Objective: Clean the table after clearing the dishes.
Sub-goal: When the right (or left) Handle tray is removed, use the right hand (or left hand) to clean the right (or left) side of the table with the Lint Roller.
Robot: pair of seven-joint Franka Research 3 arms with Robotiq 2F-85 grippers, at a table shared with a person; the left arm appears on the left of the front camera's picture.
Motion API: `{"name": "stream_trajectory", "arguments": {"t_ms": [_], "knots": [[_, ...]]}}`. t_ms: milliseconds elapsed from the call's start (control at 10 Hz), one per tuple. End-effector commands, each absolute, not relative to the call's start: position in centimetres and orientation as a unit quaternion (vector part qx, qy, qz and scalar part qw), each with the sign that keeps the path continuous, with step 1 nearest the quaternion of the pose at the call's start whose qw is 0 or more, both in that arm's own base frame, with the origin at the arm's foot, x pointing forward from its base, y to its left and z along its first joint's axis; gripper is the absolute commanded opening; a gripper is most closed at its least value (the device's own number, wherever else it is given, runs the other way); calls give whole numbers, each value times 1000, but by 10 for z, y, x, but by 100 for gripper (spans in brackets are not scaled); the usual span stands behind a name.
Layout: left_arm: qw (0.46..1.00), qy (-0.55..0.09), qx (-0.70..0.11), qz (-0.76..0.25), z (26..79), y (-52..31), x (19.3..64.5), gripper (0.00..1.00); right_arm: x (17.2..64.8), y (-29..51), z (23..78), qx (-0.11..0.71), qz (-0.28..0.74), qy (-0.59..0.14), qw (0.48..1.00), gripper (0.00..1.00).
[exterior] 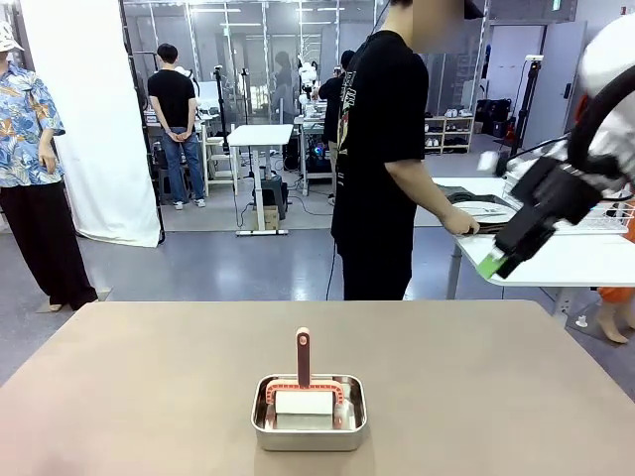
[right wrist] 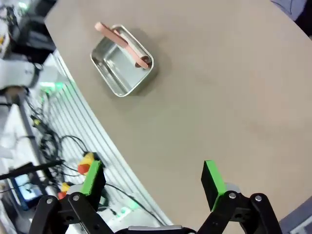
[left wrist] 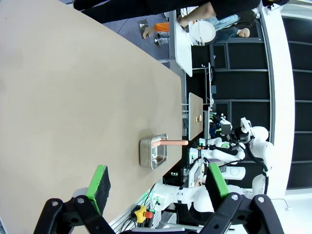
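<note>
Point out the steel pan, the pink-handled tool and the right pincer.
steel pan [exterior: 309, 439], front view, near wall.
pink-handled tool [exterior: 303, 355], front view, upright handle.
right pincer [right wrist: 152, 178], right wrist view, midway between fingertips.

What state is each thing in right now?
table, no dishes on it, holds the steel pan
steel pan, upright, brush inside
brush, head in the pan, pink handle over the rim
dishes, on the white side table, person's hand at them
left gripper, open, empty
right gripper, open, empty, raised
</note>
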State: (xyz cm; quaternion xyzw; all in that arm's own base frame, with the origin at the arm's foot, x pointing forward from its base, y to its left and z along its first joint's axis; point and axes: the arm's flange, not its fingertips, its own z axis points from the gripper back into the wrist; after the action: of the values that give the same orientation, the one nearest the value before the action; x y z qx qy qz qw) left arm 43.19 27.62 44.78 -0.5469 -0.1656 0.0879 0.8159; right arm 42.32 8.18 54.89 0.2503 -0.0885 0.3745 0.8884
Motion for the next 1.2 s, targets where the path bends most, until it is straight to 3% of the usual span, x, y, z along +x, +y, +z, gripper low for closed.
{"name": "stream_trajectory", "arguments": {"t_ms": [0, 300, 1100], "knots": [[815, -167, -547, 88, 449, 278, 430, 100, 417, 112, 517, 203, 422, -89, 879, 100], [815, -167, -547, 88, 449, 278, 430, 100, 412, 144, 477, 148, 477, -71, 863, 100], [815, -167, -547, 88, 449, 278, 430, 100, 409, 151, 476, 161, 468, -54, 867, 100]]}}
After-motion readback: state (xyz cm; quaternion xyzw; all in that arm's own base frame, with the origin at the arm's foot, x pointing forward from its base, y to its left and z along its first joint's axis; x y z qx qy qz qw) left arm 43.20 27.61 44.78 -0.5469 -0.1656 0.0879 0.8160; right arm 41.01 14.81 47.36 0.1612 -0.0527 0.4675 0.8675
